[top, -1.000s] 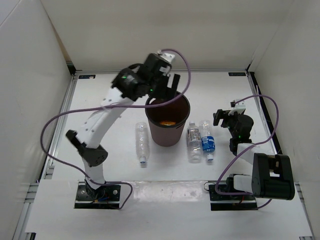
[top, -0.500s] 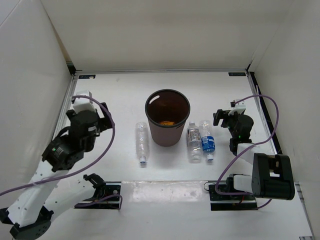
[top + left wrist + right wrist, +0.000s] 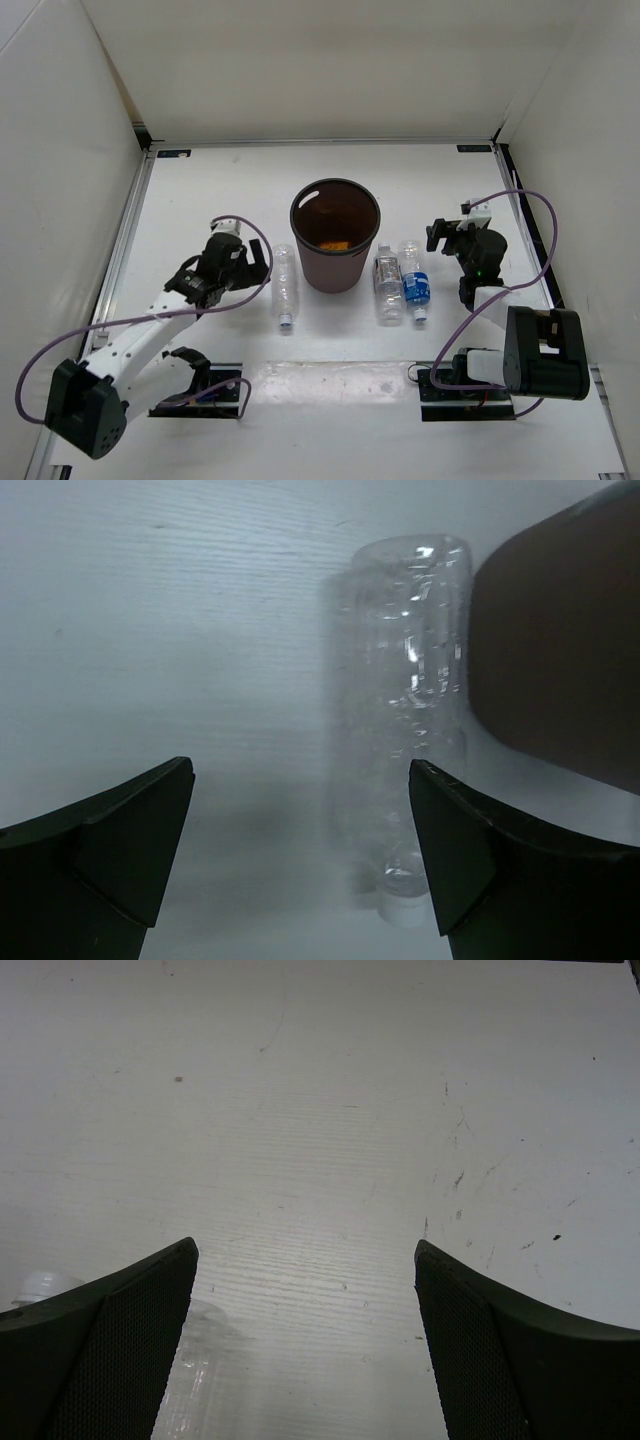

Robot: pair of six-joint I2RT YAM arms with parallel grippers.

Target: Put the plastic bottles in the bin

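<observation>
Three clear bottles lay on the table: a lone bottle left of the bin, a plain bottle and a blue-labelled bottle right of it. An orange object sat inside the bin. The left claw, wide open and empty, hung beside the lone bottle; the right claw gaped empty too.

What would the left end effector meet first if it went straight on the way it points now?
Probably the clear bottle lying beside the bin, just ahead of the open left end effector, though depth is unclear.
</observation>
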